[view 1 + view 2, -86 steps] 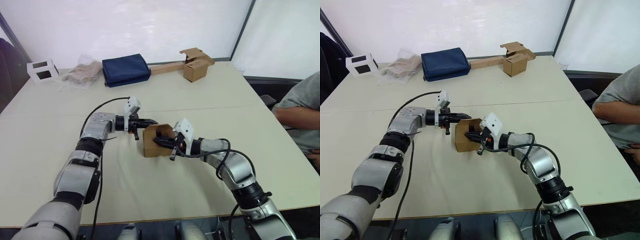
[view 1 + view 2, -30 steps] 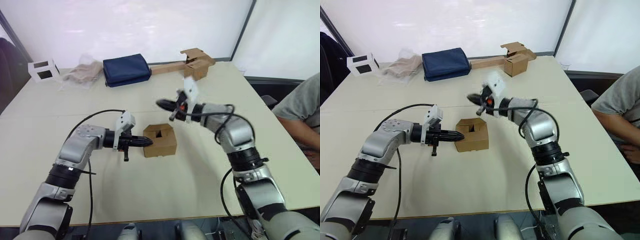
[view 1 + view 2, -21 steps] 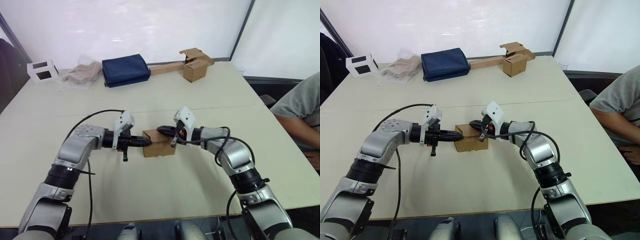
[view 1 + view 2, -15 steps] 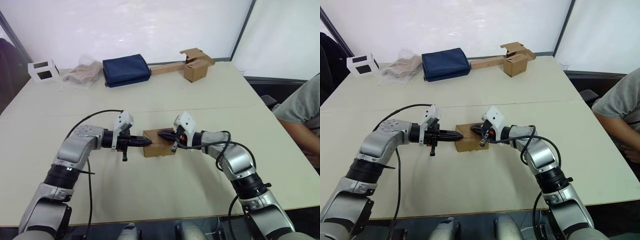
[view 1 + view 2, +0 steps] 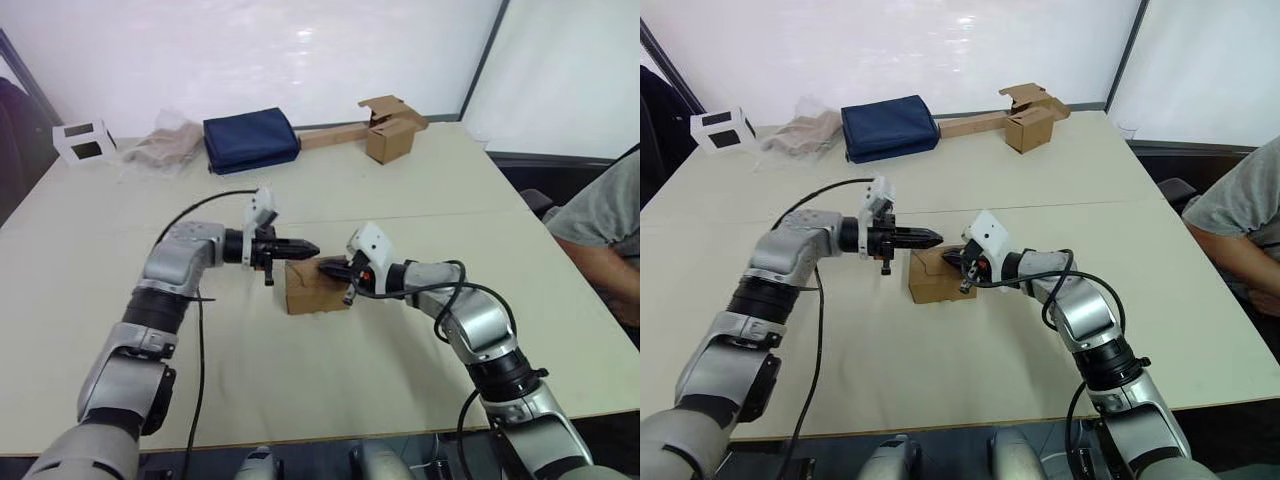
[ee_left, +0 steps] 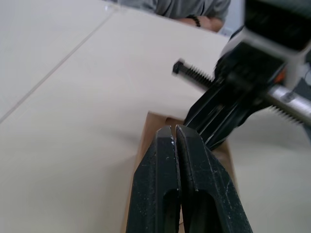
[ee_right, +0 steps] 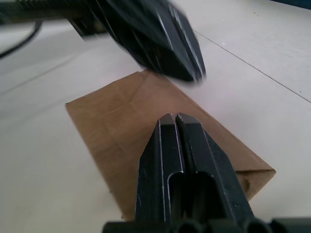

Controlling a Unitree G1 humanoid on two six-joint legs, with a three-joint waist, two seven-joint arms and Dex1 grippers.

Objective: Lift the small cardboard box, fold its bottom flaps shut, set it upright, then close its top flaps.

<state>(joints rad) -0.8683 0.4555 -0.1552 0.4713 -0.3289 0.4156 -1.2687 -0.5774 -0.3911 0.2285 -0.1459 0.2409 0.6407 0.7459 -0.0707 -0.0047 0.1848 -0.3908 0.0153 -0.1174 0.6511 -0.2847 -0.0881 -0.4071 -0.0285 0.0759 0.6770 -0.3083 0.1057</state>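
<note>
Small cardboard box (image 5: 316, 290) on surface (image 5: 420, 200): light, crushable; L pincer (image 5: 308, 246) & R pincer (image 5: 326, 266) both pressed together, empty; best gripped by side walls.

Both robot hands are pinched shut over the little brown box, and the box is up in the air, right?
Not quite. Both grippers, left and right, are shut over the box, but it isn't in the air. The left eye view shows it sitting on the table.

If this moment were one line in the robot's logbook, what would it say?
small cardboard box: on table, top flaps down | left end effector: shut, above box | right end effector: shut, on box top
</note>
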